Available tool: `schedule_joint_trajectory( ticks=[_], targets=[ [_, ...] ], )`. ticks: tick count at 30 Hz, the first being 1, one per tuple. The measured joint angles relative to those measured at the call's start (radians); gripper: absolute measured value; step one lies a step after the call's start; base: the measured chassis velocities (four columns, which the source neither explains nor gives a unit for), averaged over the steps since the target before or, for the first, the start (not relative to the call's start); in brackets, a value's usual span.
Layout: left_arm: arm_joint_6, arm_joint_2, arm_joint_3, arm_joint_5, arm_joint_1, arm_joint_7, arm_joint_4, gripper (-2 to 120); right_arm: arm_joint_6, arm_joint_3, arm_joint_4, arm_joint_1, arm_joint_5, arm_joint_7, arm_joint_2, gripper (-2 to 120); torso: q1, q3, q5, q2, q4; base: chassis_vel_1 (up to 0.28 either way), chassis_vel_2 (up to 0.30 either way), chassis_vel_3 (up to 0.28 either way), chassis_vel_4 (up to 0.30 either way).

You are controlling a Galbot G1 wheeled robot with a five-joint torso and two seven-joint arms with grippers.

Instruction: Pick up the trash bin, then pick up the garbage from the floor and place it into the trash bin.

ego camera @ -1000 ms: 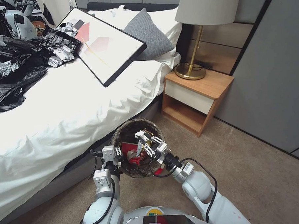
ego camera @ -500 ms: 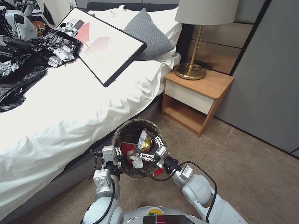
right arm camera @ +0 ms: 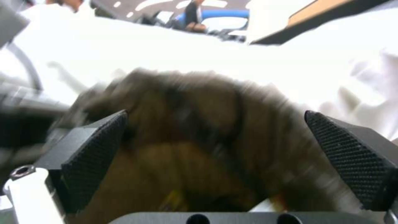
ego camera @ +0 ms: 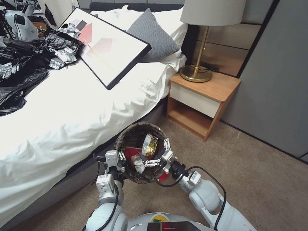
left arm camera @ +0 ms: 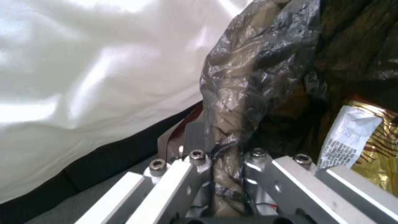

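The trash bin, lined with a dark brown bag, hangs just above the carpet beside the bed. My left gripper is shut on its near-left rim; in the left wrist view the fingers pinch the folded bag. Inside the bin lie garbage pieces: a gold wrapper, a red wrapper and crumpled white paper. My right gripper is over the bin's near-right side, open, holding nothing. In the right wrist view its two black pads stand wide apart with the blurred bin beyond.
A white-sheeted bed runs along the left, carrying a framed picture and black bags. A wooden nightstand with a brass lamp stands behind the bin. Open carpet lies to the right, bounded by a grey wall.
My right gripper has dropped toward the bin's mouth, opened and drawn back a little. The gold wrapper it held now lies inside the bin. The left arm and bin have not moved.
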Motion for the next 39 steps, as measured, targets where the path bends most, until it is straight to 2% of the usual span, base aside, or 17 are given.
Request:
schedule_joint_trajectory(
  ticks=[6,7,8,9,11,14,24,26,39],
  targets=[
    [0.0,0.0,0.0,0.0,0.0,0.0,0.0,2,0.016,0.04,0.042,-0.009,-0.008,0.025,0.026,100,0.0,0.0,0.0,0.0,0.0,0.0,0.0,0.0,0.0],
    [0.0,0.0,0.0,0.0,0.0,0.0,0.0,2,0.017,0.06,0.069,-0.02,-0.031,0.069,0.047,100,0.0,0.0,0.0,0.0,0.0001,0.0,0.0,0.0,0.0],
    [0.0,0.0,0.0,0.0,0.0,0.0,0.0,2,-0.036,0.1,0.122,-0.054,-0.115,0.2,0.086,100,0.0,0.0,0.0,0.0,0.0001,0.0,0.0,0.0,0.0],
    [0.0,0.0,0.0,0.0,0.0,0.0,0.0,2,-0.036,0.1,0.122,-0.054,-0.115,0.2,0.086,100,0.0,0.0,0.0,0.0,0.0001,0.0,0.0,0.0,0.0],
    [0.0,0.0,0.0,0.0,0.0,0.0,0.0,2,-0.075,0.133,0.17,-0.108,-0.177,0.337,0.133,100,0.0,0.0,-0.0001,0.0,-0.0001,0.0,0.0,0.0,0.0],
    [0.0,0.0,0.0,0.0,0.0,0.0,0.0,2,-0.081,0.163,0.187,-0.168,-0.199,0.398,0.175,100,0.0,0.0,-0.0001,0.0,0.0,0.0,0.0,0.0,0.0],
    [0.0,0.0,0.0,0.0,0.0,0.0,0.0,2,-0.064,0.211,0.181,-0.252,-0.211,0.446,0.226,100,0.0,0.0,0.0001,0.0,-0.0001,0.0,0.0,0.0,0.0],
    [0.0,0.0,0.0,0.0,0.0,0.0,0.0,2,-0.032,0.251,0.163,-0.296,-0.209,0.454,0.245,100,0.0,0.0,-0.0001,0.0,0.0,0.0,0.0,0.0,0.0],
    [0.0,0.0,0.0,0.0,0.0,0.0,0.0,2,0.025,0.322,0.145,-0.337,-0.18,0.443,0.251,100,0.0,0.0,0.0001,0.0,0.0,0.014,0.011,0.012,0.01]
  ],
)
